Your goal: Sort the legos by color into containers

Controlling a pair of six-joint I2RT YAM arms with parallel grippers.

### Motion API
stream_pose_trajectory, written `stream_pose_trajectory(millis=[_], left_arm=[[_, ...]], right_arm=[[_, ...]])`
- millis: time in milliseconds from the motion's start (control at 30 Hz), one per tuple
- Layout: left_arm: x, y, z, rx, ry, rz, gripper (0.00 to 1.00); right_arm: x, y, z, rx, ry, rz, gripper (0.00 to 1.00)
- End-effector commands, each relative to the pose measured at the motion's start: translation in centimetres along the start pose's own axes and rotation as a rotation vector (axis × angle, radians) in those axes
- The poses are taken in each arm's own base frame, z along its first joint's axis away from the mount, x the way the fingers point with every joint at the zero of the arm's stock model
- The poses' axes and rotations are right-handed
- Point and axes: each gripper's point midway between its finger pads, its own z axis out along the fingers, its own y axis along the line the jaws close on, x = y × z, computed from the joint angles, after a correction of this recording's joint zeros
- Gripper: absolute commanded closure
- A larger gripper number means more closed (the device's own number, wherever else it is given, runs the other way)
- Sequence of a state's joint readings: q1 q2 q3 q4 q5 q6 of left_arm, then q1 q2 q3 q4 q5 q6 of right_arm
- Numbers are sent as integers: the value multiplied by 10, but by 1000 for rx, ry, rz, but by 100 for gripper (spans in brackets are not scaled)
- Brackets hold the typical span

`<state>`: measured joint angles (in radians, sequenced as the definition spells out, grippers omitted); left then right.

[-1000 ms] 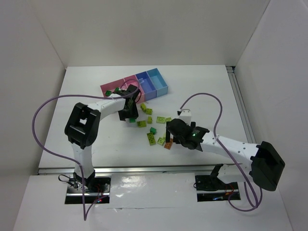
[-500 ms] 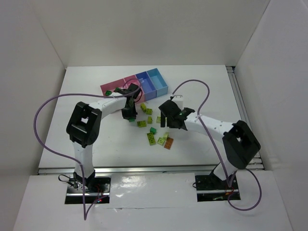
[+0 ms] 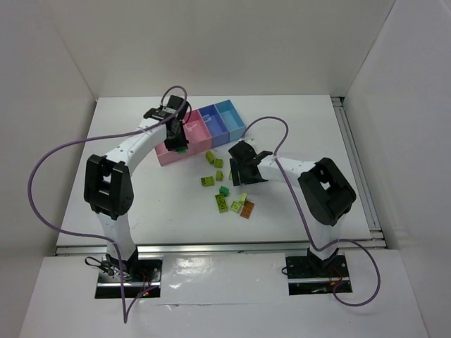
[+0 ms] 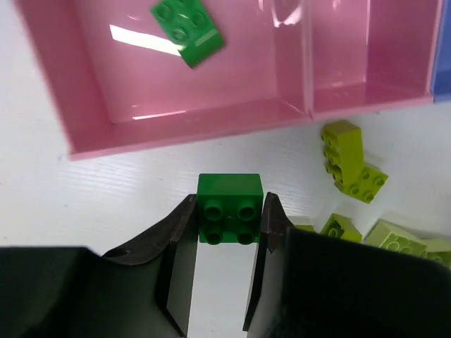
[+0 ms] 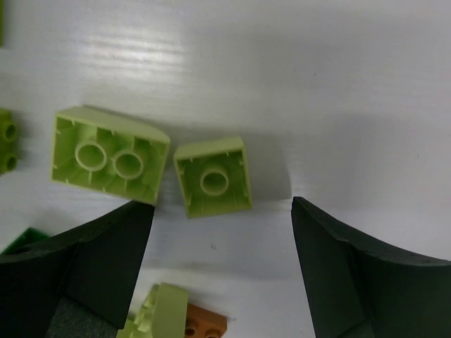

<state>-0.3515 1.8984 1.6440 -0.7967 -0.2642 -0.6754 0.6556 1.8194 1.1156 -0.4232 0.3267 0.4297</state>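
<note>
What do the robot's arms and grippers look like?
The left arm and right arm have white links with bulky black joints. A purple cable loops loosely along each. The left gripper and right gripper have dark, curved, tapering fingers.

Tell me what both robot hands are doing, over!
Left gripper shut on dark green brick, just short of pink bin. Right gripper open over small yellow-green brick. Bigger yellow-green brick close beside it, may get bumped.

Left arm (image 3: 134, 144) over the pink end of the containers (image 3: 237, 120), right arm (image 3: 283, 170) low among scattered legos (image 3: 222, 204)
</note>
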Motion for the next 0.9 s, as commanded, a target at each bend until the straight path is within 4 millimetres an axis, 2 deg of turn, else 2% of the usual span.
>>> stream_pose_trajectory(millis=[0, 33, 67, 100, 167, 300, 333, 367, 400, 467, 533, 567, 633, 667, 700, 767, 867], left_arm=[[-24, 33, -20, -37, -33, -38, 85], [-27, 39, -18, -45, -34, -52, 85], [-28, 42, -18, -34, -24, -56, 85], [-36, 50, -18, -33, -31, -84, 85], [-41, 54, -6, -33, -9, -94, 85], [-51, 64, 13, -47, 17, -130, 85], [-53, 65, 17, -45, 23, -138, 85], [-60, 62, 18, -39, 11, -140, 85], [-59, 61, 28, -46, 26, -137, 85], [-66, 62, 33, -49, 21, -146, 76], [-64, 65, 43, -52, 41, -153, 69], [-62, 65, 47, -57, 51, -152, 60], [-62, 68, 48, -53, 54, -160, 48], [-62, 66, 47, -43, 59, -161, 35], [-61, 66, 50, -42, 56, -161, 29], [-61, 65, 49, -34, 60, -152, 17], [-66, 62, 43, -16, 46, -155, 12]], right_arm=[[-28, 8, 7, -24, -57, 3, 14], [-24, 4, 13, -11, -41, -4, 16], [-31, 6, 12, -20, -59, 3, 16], [-30, 7, 17, -33, -48, 0, 17], [-32, 14, 18, -64, -46, 2, 22], [-35, 13, 20, -73, -52, 24, 38], [-35, 13, 20, -73, -52, 24, 44], [-40, 12, 16, -70, -68, 28, 46], [-42, 9, 11, -61, -75, 29, 49], [-48, 7, 3, -57, -94, 35, 55], [-48, 3, -3, -50, -99, 45, 61], [-51, 2, -10, -55, -110, 49, 61], [-56, 0, -19, -50, -126, 66, 61], [-61, -2, -29, -57, -143, 72, 61], [-64, -2, -33, -63, -155, 76, 62], [-78, -1, -46, -71, -193, 98, 62], [-111, 1, -66, -84, -277, 107, 62]])
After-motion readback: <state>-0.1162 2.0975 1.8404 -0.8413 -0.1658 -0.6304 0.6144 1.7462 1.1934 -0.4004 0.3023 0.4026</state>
